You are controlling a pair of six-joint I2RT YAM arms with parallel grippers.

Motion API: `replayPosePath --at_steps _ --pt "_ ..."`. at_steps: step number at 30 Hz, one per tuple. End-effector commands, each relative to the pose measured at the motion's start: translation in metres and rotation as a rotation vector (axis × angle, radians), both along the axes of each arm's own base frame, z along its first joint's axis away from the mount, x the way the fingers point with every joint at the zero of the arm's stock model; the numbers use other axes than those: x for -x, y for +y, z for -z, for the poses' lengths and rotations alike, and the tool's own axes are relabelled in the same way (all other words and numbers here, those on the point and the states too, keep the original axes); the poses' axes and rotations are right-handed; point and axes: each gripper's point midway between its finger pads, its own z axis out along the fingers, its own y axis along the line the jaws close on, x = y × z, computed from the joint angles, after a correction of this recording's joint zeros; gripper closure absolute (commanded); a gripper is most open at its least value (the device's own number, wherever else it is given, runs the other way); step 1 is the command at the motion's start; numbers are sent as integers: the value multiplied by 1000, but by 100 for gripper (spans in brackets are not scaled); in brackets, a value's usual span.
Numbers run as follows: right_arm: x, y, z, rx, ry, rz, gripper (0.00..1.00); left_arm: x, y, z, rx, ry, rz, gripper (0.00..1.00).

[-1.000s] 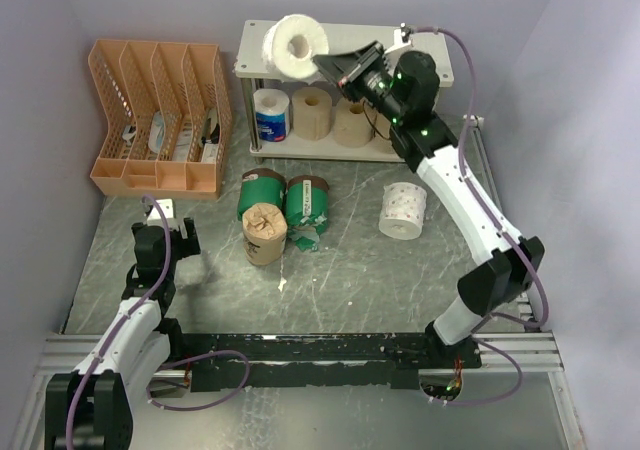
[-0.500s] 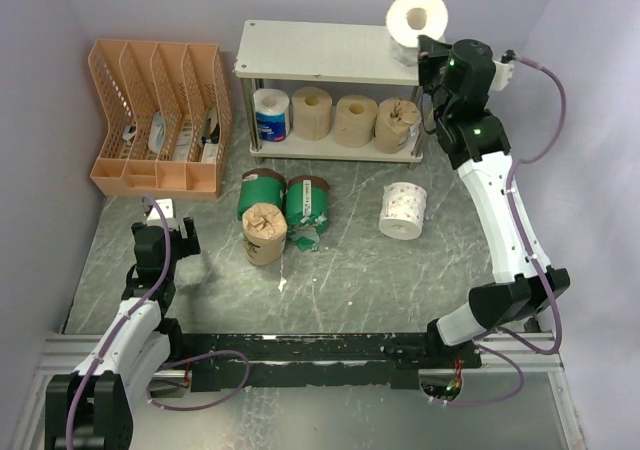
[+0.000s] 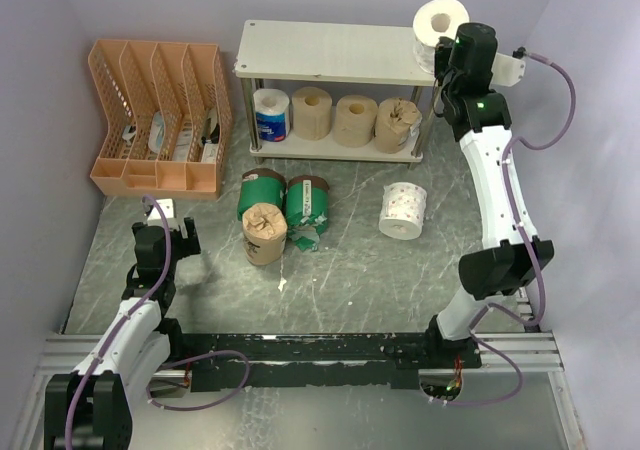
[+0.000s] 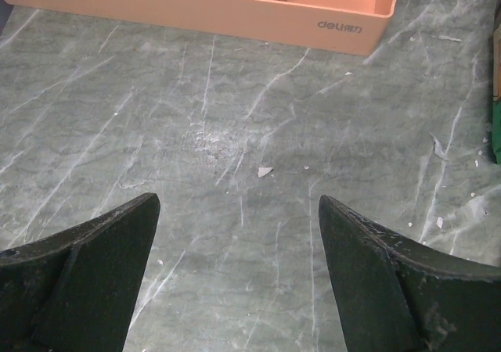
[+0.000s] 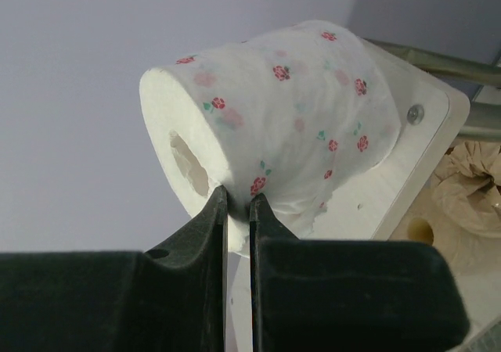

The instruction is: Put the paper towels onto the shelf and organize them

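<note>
Shifted rightward, right fingers pinch a floral roll, hiding the shelf corner; left fingers spread.

"Where does the shelf stand?"

"At the back, right of the file organizer. Four rolls sit in a row on its lower board."

"And in front?"

"Three rolls lie together on the table, with a lone roll to their right (well apart). The right gripper pinches a last roll over the top board's right end."
</note>
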Motion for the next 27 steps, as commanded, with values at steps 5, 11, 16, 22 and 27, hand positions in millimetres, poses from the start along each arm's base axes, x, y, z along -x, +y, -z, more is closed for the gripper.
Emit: replayPosePath --at_steps 5,11,16,22,27 --pt "-23 -4 -4 -48 -42 -41 100 -3 1 -4 6 -29 -15 6" --pt "-27 26 -21 -113 -119 -183 100 -3 1 -3 9 -29 -14 6" --pt "-25 69 -39 -136 -151 -278 100 -3 2 -4 13 -31 -14 6" --pt "-44 125 -59 -120 -205 -386 100 -3 1 -4 17 -34 -8 6" --pt "-60 171 -55 -143 -250 -467 100 -3 2 -3 20 -34 -5 6"
